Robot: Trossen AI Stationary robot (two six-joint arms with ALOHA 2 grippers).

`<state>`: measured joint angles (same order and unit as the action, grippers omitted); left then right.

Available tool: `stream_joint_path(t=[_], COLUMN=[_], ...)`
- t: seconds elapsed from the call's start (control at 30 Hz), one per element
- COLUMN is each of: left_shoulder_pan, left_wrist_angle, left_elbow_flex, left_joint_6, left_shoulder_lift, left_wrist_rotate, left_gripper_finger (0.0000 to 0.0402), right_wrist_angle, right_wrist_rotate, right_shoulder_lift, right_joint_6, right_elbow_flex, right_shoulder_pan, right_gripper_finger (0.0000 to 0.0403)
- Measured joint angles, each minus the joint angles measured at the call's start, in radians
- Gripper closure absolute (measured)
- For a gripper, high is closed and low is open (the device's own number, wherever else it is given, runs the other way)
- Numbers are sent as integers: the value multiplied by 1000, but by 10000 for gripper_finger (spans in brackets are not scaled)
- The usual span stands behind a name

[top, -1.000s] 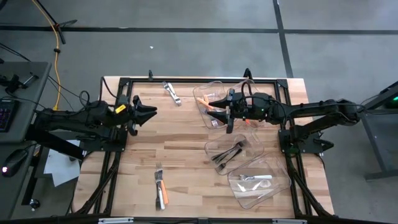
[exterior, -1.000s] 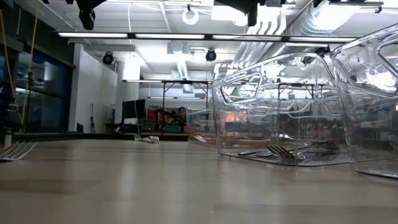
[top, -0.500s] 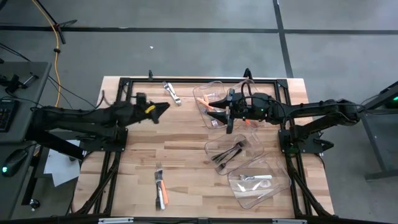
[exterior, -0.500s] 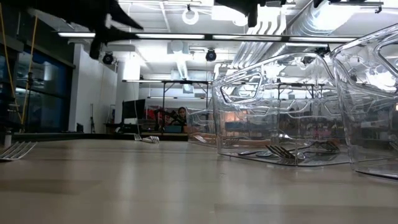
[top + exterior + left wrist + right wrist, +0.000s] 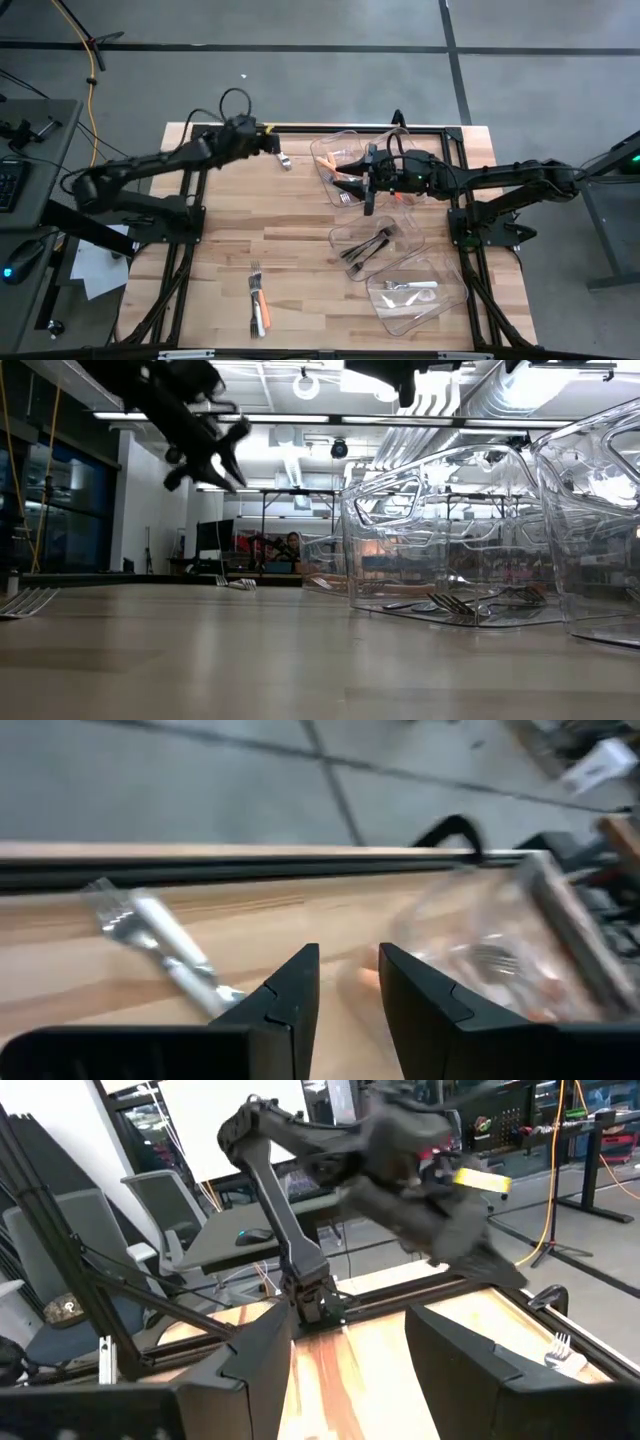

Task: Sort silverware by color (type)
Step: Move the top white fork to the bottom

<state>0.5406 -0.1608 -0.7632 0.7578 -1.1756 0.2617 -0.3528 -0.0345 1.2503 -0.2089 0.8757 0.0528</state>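
Above, the left gripper [image 5: 272, 144] is reached out over the far edge of the table [image 5: 300, 225], its two dark fingers [image 5: 290, 995] parted by a narrow gap with nothing between them, so it is released and empty; just beyond its tips lies a silver fork [image 5: 283, 157] on the bare wood, seen in the left wrist view as a blurred metal piece [image 5: 160, 945] lying beside the fingers and not touched by them; in the low view this gripper [image 5: 215, 460] hangs in the air, well clear of the tabletop. The right gripper [image 5: 365, 178] hovers above the far clear bin [image 5: 335, 145], its fingers [image 5: 260, 1360] standing wide apart and holding nothing; orange-handled pieces [image 5: 345, 177] lie in that bin beneath it. Farther outward, a middle bin [image 5: 408, 243] holds dark metal cutlery [image 5: 368, 246]; a near bin [image 5: 452, 295] holds a white-handled piece [image 5: 410, 285]; the two nearer bins show as clear walls in the low view [image 5: 440, 530]. Unsorted silverware remains on the open table: a small group near the front edge [image 5: 257, 300], among it one orange-handled piece [image 5: 264, 316] and silver forks; the tines of one fork show at the edge of the low view [image 5: 28, 600].
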Motion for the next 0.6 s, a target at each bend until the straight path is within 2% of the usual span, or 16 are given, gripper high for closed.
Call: stream_joint_path(t=[0.27, 0.43, 0.6], left_shoulder_pan=[160, 205, 222], left_wrist_angle=[-1, -1, 6], left_elbow_flex=[-41, -58, -91], left_joint_6=[23, 53, 57], left_shoulder_lift=[-282, -411, -472], left_wrist_rotate=[-124, -126, -126], left_gripper_finger=[311, 315, 325], right_wrist_angle=[56, 73, 80], right_wrist_rotate=[-23, -42, -42], right_shoulder_lift=[0, 0, 0], right_joint_6=[7, 7, -15], right_elbow_flex=[0, 0, 0], right_shoulder_pan=[0, 0, 0], right_gripper_finger=[220, 220, 220])
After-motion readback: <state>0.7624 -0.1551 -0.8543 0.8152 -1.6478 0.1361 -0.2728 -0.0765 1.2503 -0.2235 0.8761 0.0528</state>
